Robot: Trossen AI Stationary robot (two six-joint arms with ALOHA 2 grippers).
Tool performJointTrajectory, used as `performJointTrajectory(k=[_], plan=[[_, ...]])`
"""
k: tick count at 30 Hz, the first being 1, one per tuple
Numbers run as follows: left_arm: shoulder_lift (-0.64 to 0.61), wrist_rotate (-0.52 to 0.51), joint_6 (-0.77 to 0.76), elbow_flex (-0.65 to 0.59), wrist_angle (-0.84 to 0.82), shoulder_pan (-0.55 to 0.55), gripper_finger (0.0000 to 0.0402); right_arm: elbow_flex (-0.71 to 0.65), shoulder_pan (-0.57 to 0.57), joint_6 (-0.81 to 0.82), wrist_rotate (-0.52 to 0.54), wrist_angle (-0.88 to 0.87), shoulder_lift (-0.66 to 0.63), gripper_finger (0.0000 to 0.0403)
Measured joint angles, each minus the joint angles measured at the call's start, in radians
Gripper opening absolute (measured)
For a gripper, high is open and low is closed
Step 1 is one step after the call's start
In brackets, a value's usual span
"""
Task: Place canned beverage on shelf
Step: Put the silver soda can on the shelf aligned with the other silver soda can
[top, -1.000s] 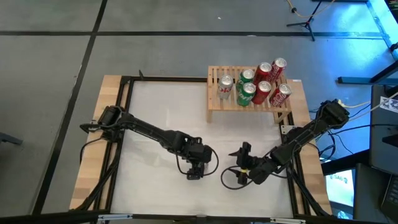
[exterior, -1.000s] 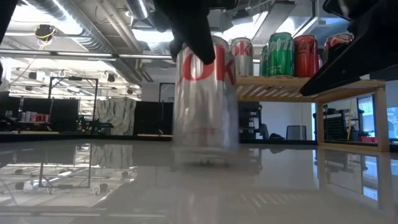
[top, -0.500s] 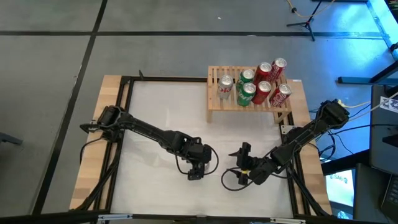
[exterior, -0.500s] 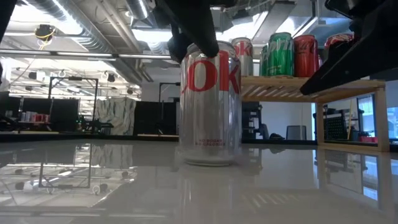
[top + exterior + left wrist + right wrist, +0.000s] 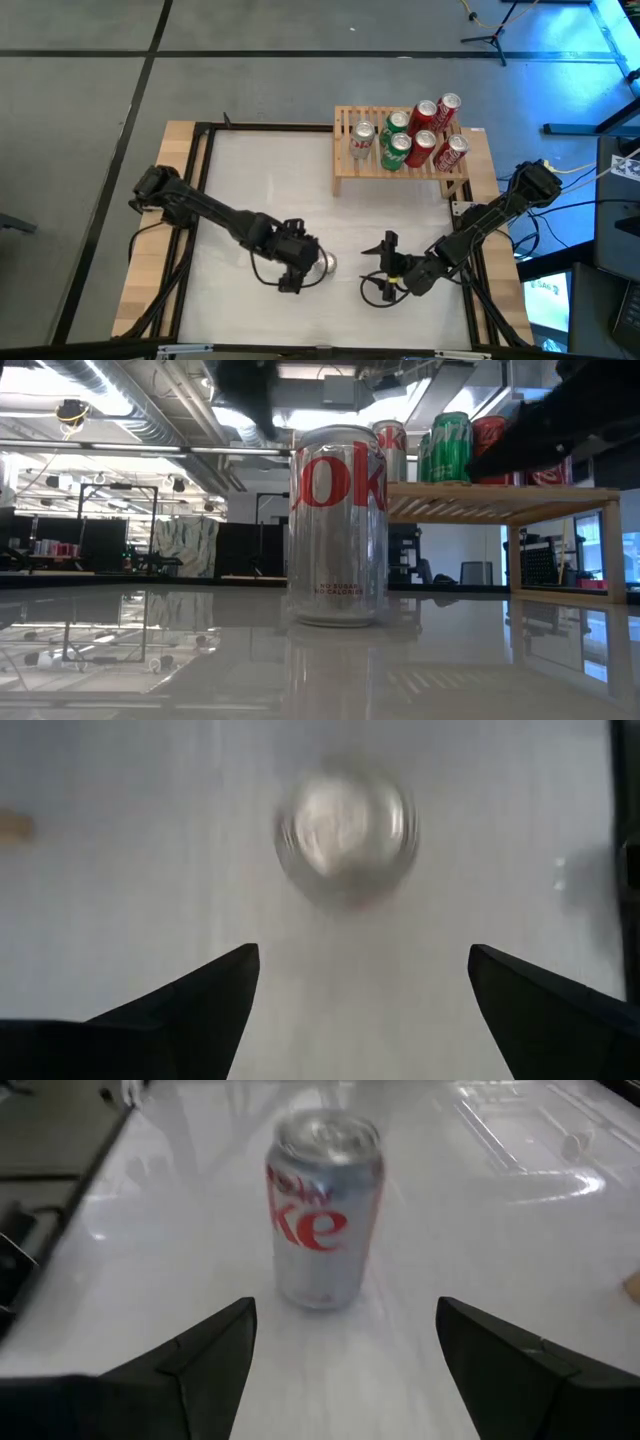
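A silver can with red lettering (image 5: 337,525) stands upright on its base on the white table, near the front middle; it also shows in the high view (image 5: 322,263). My left gripper (image 5: 303,268) is open just left of and above the can, which its wrist view shows from above (image 5: 345,825). My right gripper (image 5: 375,266) is open and low, to the can's right, facing it (image 5: 322,1210). The light wooden slatted shelf (image 5: 345,170) stands at the back right with several red, green and silver cans on top.
The shelf's legs (image 5: 517,560) stand behind and right of the can in the low view. A black frame (image 5: 200,180) runs round the white table top. Bare table lies left of the shelf and in front of the can.
My left gripper has set the silver can down upright, let go of its top and drawn back up and toward the table's left edge. The can now stands still and free on the table.
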Motion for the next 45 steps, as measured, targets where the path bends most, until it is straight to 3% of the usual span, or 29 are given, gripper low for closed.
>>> performJointTrajectory(k=[7,10,15,26,36,45], plan=[[-0.011,-0.013,-0.03,-0.274,0.179,-0.045,0.0348,0.0,-0.01,-0.069,-0.078,0.109,0.0,0.0303],[-0.013,-0.027,-0.031,-0.403,0.381,-0.055,0.0348,0.0,-0.047,-0.095,-0.092,0.156,0.0,0.0303],[-0.013,-0.038,-0.015,-0.53,0.649,-0.055,0.0348,0.004,-0.14,-0.116,-0.228,0.217,0.015,0.0314],[-0.014,-0.108,0.074,-0.603,0.914,-0.046,0.0348,0.206,-0.241,-0.21,-0.322,0.155,0.188,0.0395],[-0.014,-0.157,0.126,-0.626,1.056,-0.034,0.0347,0.292,-0.257,-0.215,-0.323,0.063,0.243,0.0391],[-0.014,-0.159,0.128,-0.626,1.093,-0.011,0.0347,0.292,-0.256,-0.181,-0.324,0.12,0.315,0.039]])
